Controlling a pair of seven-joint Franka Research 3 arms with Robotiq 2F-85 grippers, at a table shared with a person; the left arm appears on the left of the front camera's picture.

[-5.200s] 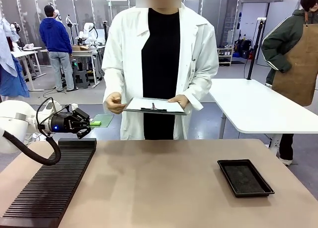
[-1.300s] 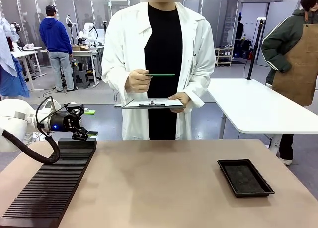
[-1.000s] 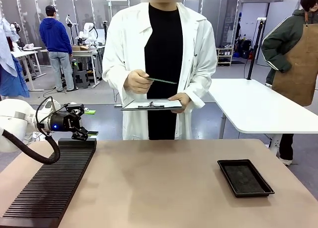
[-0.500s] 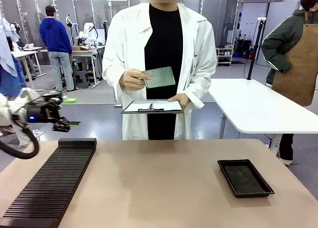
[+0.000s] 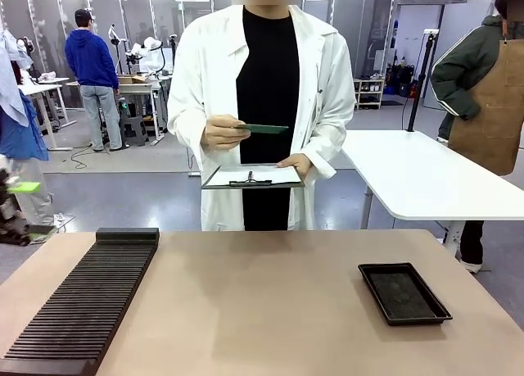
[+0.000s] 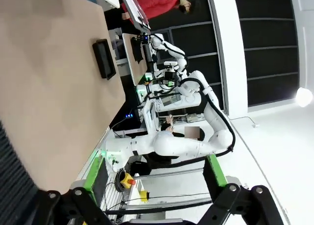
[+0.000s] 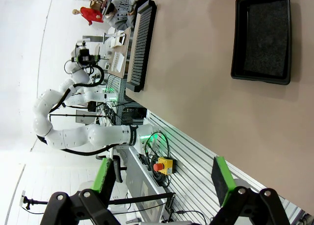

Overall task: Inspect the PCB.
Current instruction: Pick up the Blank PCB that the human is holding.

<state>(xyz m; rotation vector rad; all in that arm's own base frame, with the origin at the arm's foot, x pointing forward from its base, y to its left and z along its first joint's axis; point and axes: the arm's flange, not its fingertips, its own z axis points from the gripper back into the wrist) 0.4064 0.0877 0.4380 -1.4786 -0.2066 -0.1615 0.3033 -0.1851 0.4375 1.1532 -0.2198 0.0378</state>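
Note:
The person across the table holds the green PCB (image 5: 266,129) nearly edge-on in one hand (image 5: 223,133), at chest height above a clipboard. No gripper touches it. At the far left edge of the front view, beyond the table, my left gripper (image 5: 31,207) stands open; its wrist view shows the left gripper (image 6: 154,173) with fingers (image 6: 94,170) wide apart and nothing between them. My right gripper (image 7: 162,178) is also open and empty, well back from the table.
The person's other hand holds the clipboard with white paper (image 5: 252,177). A long black slotted rack (image 5: 90,298) lies on the table's left side, and a shallow black tray (image 5: 404,292) on the right. The tray (image 7: 262,36) and rack (image 7: 142,43) also appear from the right wrist.
My left arm has drawn back leftward, off the rack's far end to the picture's edge. The person lifted the PCB off my gripper, turned its face toward me, then tilted it edge-on.

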